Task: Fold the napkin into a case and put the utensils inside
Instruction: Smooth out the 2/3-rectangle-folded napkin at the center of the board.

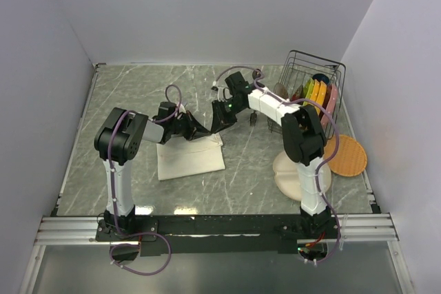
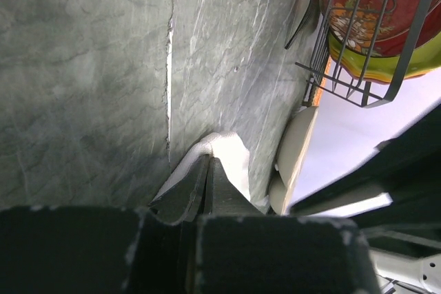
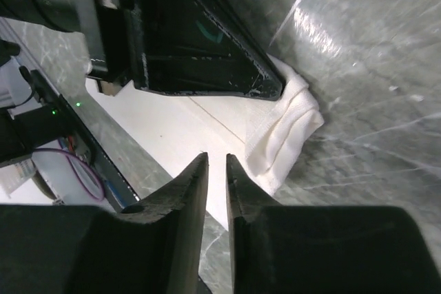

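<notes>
Pinching the bunched upper-right corner of the napkin (image 1: pixel 189 160), the left fingers (image 2: pixel 209 163) are closed tight, with cloth humped around their tips. The napkin lies folded flat, left of centre on the grey surface (image 1: pixel 131 94). Just beside that corner, the right fingers (image 1: pixel 218 126) hover over the cloth, parted by a narrow gap and holding nothing. A dark fork (image 1: pixel 253 120) lies apart, further right.

Left arm (image 1: pixel 118 182), right arm (image 1: pixel 310 184): white tube links, bulky black joints. Purple cables (image 1: pixel 168 256) loop off bases, 6 o'clock. Fingers (image 3: pixel 185 197) black, wedge-shaped, matte.
</notes>
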